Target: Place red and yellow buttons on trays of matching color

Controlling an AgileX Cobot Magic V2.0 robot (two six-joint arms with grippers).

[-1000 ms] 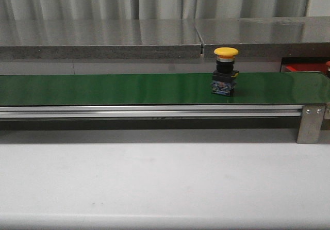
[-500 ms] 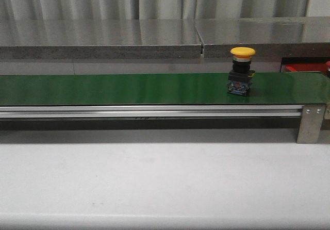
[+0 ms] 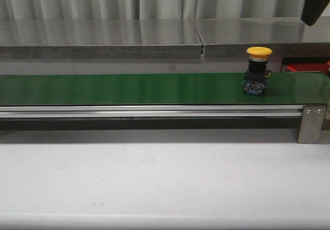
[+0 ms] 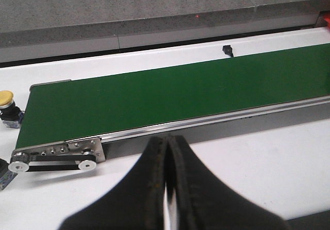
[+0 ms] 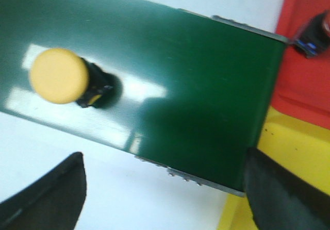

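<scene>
A yellow button (image 3: 259,70) with a black base stands upright on the green belt (image 3: 129,88), near its right end. My right gripper (image 5: 165,157) hangs open above the belt's end, and the yellow button (image 5: 58,75) lies ahead of its fingers, outside them. Past the belt end lie a red tray (image 5: 307,70) and a yellow tray (image 5: 291,152). A red button (image 5: 314,34) rests on the red tray. My left gripper (image 4: 167,140) is shut and empty over the white table, near the belt's other end.
A second yellow button (image 4: 6,100) stands on the white table beside the belt's left end. A belt pulley and bracket (image 4: 56,158) sit there too. A grey stone ledge (image 3: 103,36) runs behind the belt. Part of my right arm (image 3: 315,3) shows at the top right.
The yellow button has ridden the belt to the right, from mid-right toward the end. A dark part of my right arm has come into the front view's top right corner.
</scene>
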